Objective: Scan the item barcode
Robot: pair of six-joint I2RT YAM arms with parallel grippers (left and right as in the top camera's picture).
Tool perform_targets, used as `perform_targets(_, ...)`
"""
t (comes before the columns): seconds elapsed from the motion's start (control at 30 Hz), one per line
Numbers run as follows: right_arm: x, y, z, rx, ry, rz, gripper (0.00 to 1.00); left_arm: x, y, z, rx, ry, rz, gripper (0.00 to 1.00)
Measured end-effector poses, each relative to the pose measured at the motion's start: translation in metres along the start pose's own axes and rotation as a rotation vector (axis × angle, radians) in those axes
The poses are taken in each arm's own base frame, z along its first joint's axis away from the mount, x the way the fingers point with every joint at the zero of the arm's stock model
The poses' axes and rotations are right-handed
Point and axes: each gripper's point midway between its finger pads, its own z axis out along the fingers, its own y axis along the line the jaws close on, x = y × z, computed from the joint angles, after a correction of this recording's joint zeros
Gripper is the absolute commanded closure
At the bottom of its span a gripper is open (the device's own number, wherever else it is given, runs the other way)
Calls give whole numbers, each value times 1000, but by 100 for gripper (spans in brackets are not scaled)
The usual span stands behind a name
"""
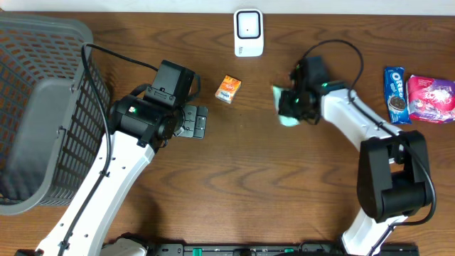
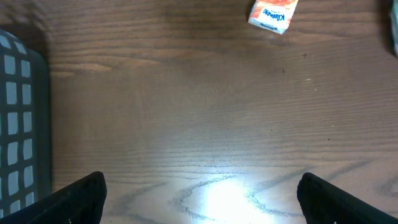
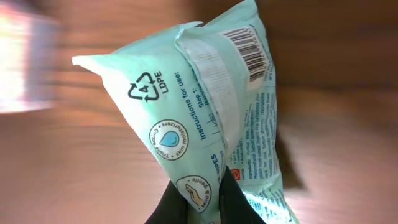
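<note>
The item is a mint-green pack of wipes (image 3: 205, 106), and its barcode (image 3: 245, 53) shows near the top right of the pack in the right wrist view. My right gripper (image 3: 202, 193) is shut on the pack's lower part, pinching a fold of the wrapper between its black fingers. From overhead, the pack (image 1: 286, 108) hangs at the right gripper (image 1: 293, 105), right of the table's centre and below a white scanner-like device (image 1: 249, 32). My left gripper (image 2: 202, 193) is open over bare wood, with nothing between its fingers (image 2: 84, 196).
A small orange box (image 1: 228, 89) lies between the two arms and also shows as the orange box (image 2: 273, 14) in the left wrist view. A grey mesh basket (image 1: 35, 107) fills the left side. A blue cookie pack (image 1: 395, 94) and a pink packet (image 1: 431, 98) lie at the right edge.
</note>
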Motion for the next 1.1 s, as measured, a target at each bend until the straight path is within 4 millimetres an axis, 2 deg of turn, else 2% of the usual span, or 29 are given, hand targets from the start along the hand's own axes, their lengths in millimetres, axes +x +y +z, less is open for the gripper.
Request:
perform_targets(0.1,-15,35,-16,-274,3,4,99,0,0,0,0,0,0,2)
perform_targets(0.2,-15,51,-28,-415,31,11,99,0,0,0,0,0,0,2)
perform_targets(0.3,-16,65,-32,-502,37,28,99,0,0,0,0,0,0,2)
perform_targets(0.4,-19,74,-27,-576,37,69,99,0,0,0,0,0,0,2)
perform_targets(0.5,-3,75,-5,-623,119,168,98,0,0,0,0,0,0,2)
perform_targets(0.6,15,65,19,-615,206,268,89,0,0,0,0,0,0,2)
perform_targets(0.67,19,59,25,-617,232,308,82,0,0,0,0,0,0,2)
perform_targets(0.7,16,55,24,-620,228,320,74,0,0,0,0,0,0,2)
perform_targets(0.73,11,49,22,-623,215,333,60,0,0,0,0,0,0,2)
perform_targets(0.77,7,44,20,-627,201,337,56,0,0,0,0,0,0,2)
perform_targets(0.87,-7,4,11,-591,154,414,55,0,0,0,0,0,0,2)
perform_targets(0.97,-8,-39,8,-500,128,493,56,0,0,0,0,0,0,2)
perform_targets(1.03,-3,-54,7,-460,131,508,56,0,0,0,0,0,0,2)
perform_targets(1.1,2,-60,3,-415,143,495,54,0,0,0,0,0,0,2)
